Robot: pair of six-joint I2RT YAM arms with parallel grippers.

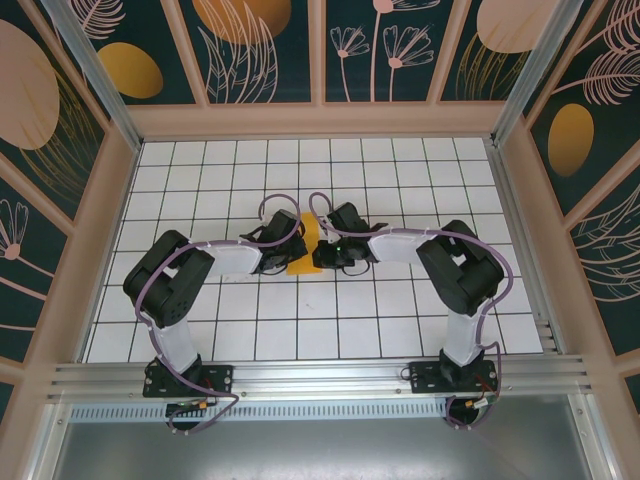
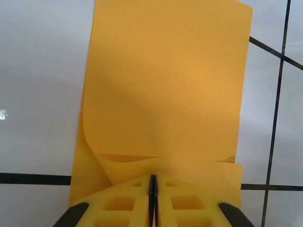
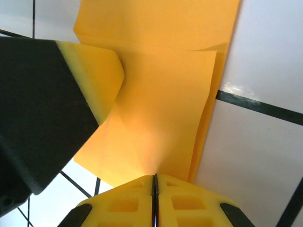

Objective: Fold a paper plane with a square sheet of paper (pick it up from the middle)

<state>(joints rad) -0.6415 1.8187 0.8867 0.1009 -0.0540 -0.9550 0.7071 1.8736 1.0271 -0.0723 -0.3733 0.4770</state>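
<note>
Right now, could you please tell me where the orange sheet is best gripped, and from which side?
Probably the raised edge of the square sheet of paper, approached low from the left gripper, whose jaws are slightly open: that edge curls off the table, while the rest looks flat.

On the white gridded table (image 1: 400,180), both arms fold in from wide-set elbows so that the left gripper (image 1: 292,255) and right gripper (image 1: 325,252) face each other near the middle, with an orange-yellow paper (image 1: 310,243) wedged between them as a narrow strip running away from the bases. Both grippers touch the paper, though their jaws are too small to make out. Purple cables (image 1: 275,205) loop above each wrist, a metal rail (image 1: 320,375) carries the two bases at the near edge, and dark walls (image 1: 260,50) painted with ovals and flowers surround the table.
</note>
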